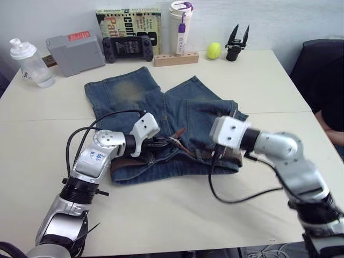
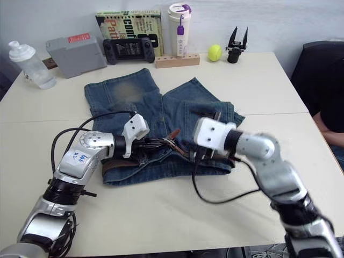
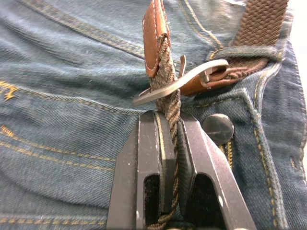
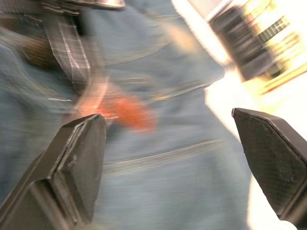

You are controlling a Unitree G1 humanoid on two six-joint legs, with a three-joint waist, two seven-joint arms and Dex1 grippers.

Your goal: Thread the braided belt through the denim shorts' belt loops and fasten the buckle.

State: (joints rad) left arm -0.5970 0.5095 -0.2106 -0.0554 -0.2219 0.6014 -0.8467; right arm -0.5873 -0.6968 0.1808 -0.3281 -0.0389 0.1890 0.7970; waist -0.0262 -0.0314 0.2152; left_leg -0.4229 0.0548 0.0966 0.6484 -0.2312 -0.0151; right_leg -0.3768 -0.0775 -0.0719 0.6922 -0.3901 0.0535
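Along the far edge of the surface (image 1: 48, 215) stand a water bottle (image 1: 29, 63), a grey box (image 1: 75, 52), a game controller (image 1: 128, 48), a book (image 1: 129, 22), a white tumbler (image 1: 180, 27), a wooden block (image 1: 176, 58), a yellow ball (image 1: 214, 50) and a spare black gripper (image 1: 236, 43). The denim shorts (image 1: 161, 107) lie mid-surface, waistband toward the robot. The braided belt (image 3: 168, 96) runs along the waistband under a belt loop (image 3: 244, 51), its leather tip passed through the buckle (image 3: 182, 82). The left claw (image 3: 169, 143) is clenched on the belt; the right claw (image 4: 168, 158) hangs spread wide above the denim.
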